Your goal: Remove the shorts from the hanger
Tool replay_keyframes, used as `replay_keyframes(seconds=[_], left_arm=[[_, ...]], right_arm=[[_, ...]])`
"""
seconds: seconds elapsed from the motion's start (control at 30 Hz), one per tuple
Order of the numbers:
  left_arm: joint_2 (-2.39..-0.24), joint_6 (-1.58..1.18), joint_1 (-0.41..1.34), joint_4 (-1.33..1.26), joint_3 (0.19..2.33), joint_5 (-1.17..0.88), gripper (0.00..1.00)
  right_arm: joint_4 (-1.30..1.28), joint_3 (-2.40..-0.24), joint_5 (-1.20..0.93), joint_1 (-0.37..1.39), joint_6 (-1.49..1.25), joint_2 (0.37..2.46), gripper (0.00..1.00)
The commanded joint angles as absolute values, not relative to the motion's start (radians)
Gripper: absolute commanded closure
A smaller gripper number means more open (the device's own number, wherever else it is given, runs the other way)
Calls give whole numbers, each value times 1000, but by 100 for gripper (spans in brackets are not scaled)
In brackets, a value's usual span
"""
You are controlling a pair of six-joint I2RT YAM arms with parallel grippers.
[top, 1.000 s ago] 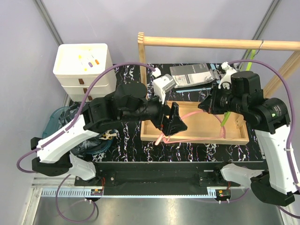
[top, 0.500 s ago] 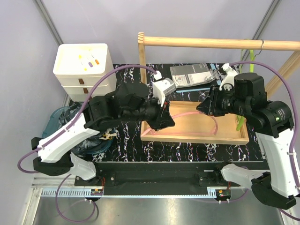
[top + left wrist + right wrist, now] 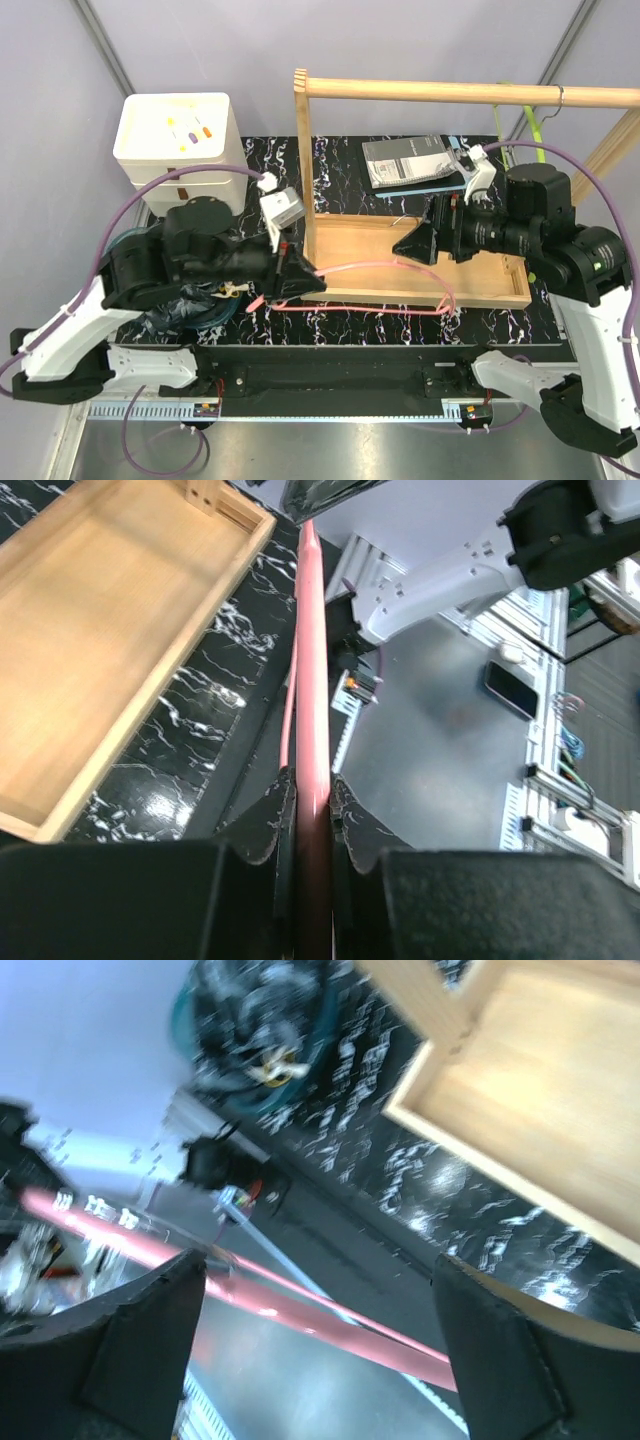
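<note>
1. At the left gripper (image 3: 312, 780): clamped on the bar of a thin pink hanger (image 3: 311, 650), one finger on either side, just left of a shallow wooden tray (image 3: 500, 292).
2. At the right gripper (image 3: 318, 1265): fingers spread wide, with the hanger's bar passing beyond their tips. Too blurred to tell whether it brushes either finger.
3. From above: hanger stretched between the two grippers, along the tray's near rim.
4. For the shorts (image 3: 245, 1005): bunched in a teal basket (image 3: 188, 1020) at the left of the black marbled table (image 3: 380, 328), under the left arm and well apart from the hanger. Dark cloth with blue-grey marbling; cannot tell one pair from the other.
5. Behind the tray: a wooden rail (image 3: 450, 92) with a green hanger (image 3: 532, 120) on it, white drawers (image 3: 180, 140) at far left, and a grey booklet (image 3: 408, 160) flat on the table.
</note>
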State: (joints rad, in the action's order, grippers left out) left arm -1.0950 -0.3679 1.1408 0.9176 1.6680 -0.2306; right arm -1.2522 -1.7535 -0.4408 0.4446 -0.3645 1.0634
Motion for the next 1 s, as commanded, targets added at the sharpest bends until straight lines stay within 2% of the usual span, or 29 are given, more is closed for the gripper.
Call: replay_keyframes(seconds=[0.0,0.3,0.57,0.77,0.8,0.97], left_arm=[[-956,-406,1097,856,1637,-322,100],[-839,-468,1092,756,1513,-409,100],[-891,-476,1092,669,1548,-549,100],[-925,-482,1085,652,1578,-554,100],[-930,-483,1081,650,1583,-540,100],[-956,-506,1062,580,1585,-519,100]], right_arm=[[-1241,-1727,-664,436,-316,990,0],[-1037,-1559,-983,436,-488,859,0],[-1144,-1603,-1014,436,-439,879,0],[-1272,-1701,-966,434,-351,899,4],[-1272,-1700,-972,436,-351,899,6],[-1310,-1648,-919,436,-347,858,29]])
